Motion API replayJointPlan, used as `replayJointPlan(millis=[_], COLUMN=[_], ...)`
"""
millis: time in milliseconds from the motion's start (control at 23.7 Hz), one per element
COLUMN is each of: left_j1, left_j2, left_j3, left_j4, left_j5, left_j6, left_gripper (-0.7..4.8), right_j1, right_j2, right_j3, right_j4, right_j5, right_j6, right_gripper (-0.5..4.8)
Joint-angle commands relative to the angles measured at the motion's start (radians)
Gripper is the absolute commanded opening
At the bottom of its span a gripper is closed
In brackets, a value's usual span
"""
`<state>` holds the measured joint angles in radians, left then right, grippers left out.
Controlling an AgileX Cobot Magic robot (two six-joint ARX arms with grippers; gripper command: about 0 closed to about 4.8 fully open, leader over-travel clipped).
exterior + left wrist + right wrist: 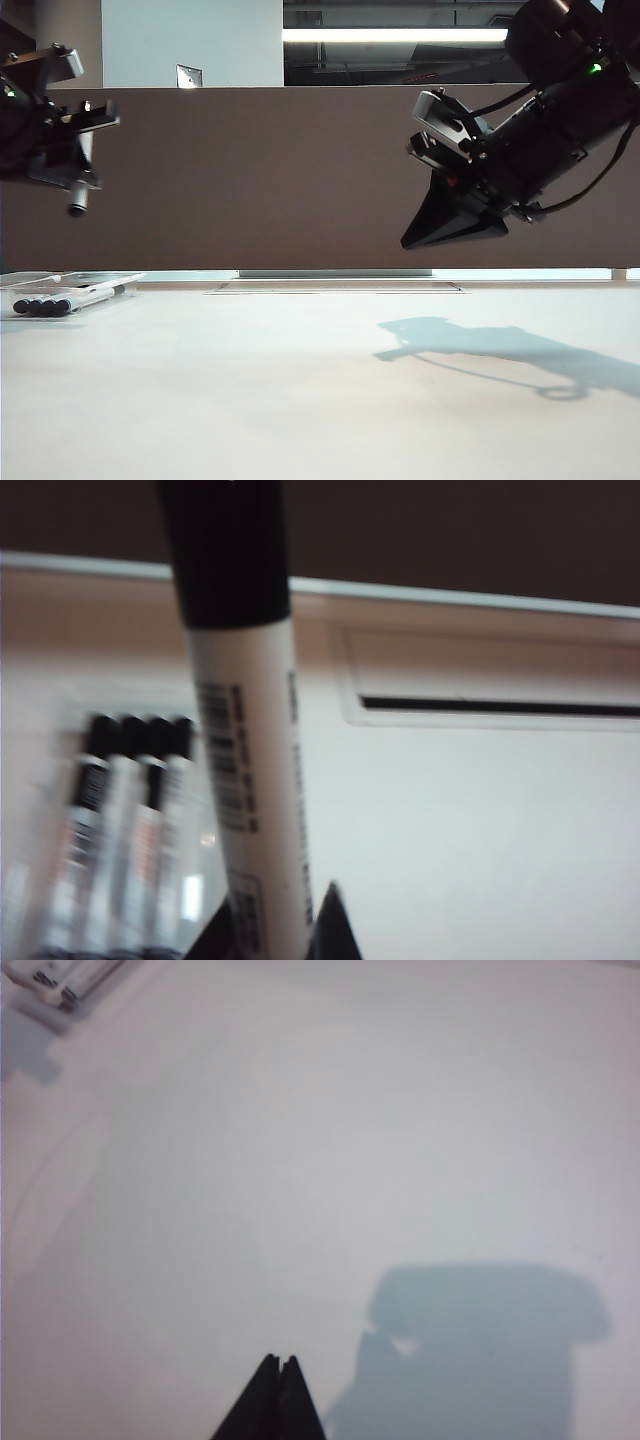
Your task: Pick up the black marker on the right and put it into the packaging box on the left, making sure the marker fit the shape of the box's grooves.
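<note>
Left gripper [272,935] clamped on the white-barrelled, black-capped black marker [250,780], high above the white table's [320,400] left edge, clear plastic packaging box [40,285] of markers below, right gripper [280,1365] closed, empty, raised at right.

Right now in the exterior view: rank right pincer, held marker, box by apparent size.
1. Right pincer, shut, raised at right: largest.
2. Box at far left on the table.
3. Marker in the left pincer: smallest; only its end shows. Nearness skews all three.
</note>
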<state>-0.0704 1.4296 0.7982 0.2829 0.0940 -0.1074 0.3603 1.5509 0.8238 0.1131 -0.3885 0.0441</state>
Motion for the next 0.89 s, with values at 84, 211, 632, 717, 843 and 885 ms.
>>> replayJointPlan(millis=[84, 211, 632, 717, 843, 885], left_j1=[0.076, 0.084, 0.081, 0.081, 0.081, 0.081], left_j2=[0.093, 0.19, 0.385, 0.4, 0.421, 0.425], left_j3=[0.151, 0.259, 0.389, 0.389, 0.389, 0.389], left_j4=[-0.12, -0.196, -0.251, -0.251, -0.248, -0.248], left_j5=[0.002, 0.002, 0.001, 0.001, 0.002, 0.002], left_j6=[0.056, 0.102, 0.154, 0.162, 0.163, 0.163], left_gripper=[-0.06, -0.06, -0.06, -0.06, -0.06, -0.06], right_j1=[0.001, 0.002, 0.001, 0.002, 0.002, 0.002], right_j2=[-0.005, -0.006, -0.007, -0.007, -0.007, -0.007], right_j3=[0.002, 0.002, 0.002, 0.002, 0.002, 0.002], right_j4=[-0.031, -0.031, -0.034, -0.034, -0.034, -0.034], right_j5=[-0.014, -0.018, -0.037, -0.04, -0.04, -0.04], right_j6=[-0.003, -0.003, -0.003, -0.003, -0.003, -0.003], right_gripper=[-0.09, -0.09, -0.09, -0.09, -0.09, -0.09])
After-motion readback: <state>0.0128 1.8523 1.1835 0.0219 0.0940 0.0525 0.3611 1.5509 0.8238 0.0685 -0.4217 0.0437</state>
